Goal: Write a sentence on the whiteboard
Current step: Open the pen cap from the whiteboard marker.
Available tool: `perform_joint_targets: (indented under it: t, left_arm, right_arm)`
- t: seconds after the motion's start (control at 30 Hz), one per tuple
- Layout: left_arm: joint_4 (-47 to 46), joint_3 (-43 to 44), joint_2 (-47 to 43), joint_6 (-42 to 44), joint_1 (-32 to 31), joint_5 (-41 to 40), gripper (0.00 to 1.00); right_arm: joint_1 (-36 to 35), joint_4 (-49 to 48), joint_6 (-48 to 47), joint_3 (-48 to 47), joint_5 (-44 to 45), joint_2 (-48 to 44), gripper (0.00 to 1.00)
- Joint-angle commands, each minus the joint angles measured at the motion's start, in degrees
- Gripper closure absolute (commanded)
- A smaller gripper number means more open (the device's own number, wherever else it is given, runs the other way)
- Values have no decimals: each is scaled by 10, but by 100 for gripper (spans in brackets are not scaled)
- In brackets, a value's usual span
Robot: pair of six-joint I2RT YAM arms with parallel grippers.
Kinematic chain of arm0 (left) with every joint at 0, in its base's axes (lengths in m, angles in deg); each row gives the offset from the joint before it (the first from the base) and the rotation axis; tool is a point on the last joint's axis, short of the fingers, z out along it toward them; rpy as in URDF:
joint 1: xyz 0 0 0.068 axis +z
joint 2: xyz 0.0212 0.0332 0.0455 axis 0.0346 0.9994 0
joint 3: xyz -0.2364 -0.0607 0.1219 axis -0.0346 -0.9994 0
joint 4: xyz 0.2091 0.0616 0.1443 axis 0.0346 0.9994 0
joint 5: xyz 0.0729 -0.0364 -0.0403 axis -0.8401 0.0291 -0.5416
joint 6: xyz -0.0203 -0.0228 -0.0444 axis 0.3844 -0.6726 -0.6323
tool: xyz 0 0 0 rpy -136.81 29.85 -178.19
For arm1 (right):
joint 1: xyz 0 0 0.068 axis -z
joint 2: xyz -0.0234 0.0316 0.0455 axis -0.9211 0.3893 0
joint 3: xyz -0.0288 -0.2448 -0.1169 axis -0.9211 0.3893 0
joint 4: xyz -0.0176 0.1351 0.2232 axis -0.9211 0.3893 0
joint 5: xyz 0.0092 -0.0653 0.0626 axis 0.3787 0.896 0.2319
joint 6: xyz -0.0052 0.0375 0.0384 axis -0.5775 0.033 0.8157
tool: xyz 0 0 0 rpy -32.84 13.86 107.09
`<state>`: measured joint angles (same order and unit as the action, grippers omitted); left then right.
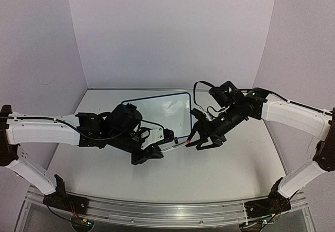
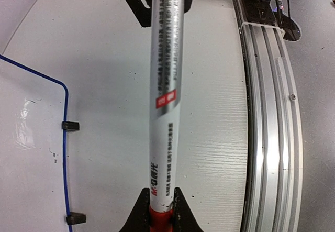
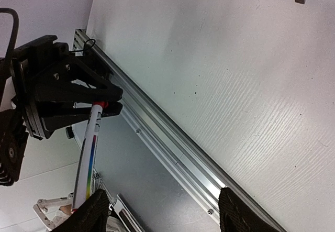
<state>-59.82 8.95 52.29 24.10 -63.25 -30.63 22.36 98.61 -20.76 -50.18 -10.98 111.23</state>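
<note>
The whiteboard (image 1: 157, 109), white with a thin blue frame, lies on the table behind both grippers; its face shows only glare and the sentence is out of view. My left gripper (image 1: 164, 144) is shut on a white marker (image 1: 176, 144), which sticks out to the right. In the left wrist view the jaws (image 2: 159, 212) clamp the marker (image 2: 166, 101) at its red collar, with the board's edge (image 2: 65, 153) to the left. My right gripper (image 1: 201, 141) is open at the marker's far end. In the right wrist view (image 3: 166, 216) the marker (image 3: 86, 158) runs beside one finger (image 3: 97, 213).
The aluminium rail (image 1: 167, 211) runs along the table's near edge, well in front of both grippers (image 3: 172, 148). Two black stand feet (image 2: 70, 125) jut from the board's frame. Purple walls close in the table at the back and sides.
</note>
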Motion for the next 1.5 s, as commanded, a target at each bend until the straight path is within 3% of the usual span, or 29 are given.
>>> perform_joint_targets:
  t: [0.0,0.63,1.47]
  left_arm:
    - [29,33,29,-22,12,82,100]
    - [29,31,44,-43,47,111,100]
    - [29,36,48,-40,45,123,100]
  right_arm:
    - [-5,-57,40,18,18,-27,32]
    - [-5,-84,66,32,14,-53,37]
    - [-67,-156,76,8,18,45,61]
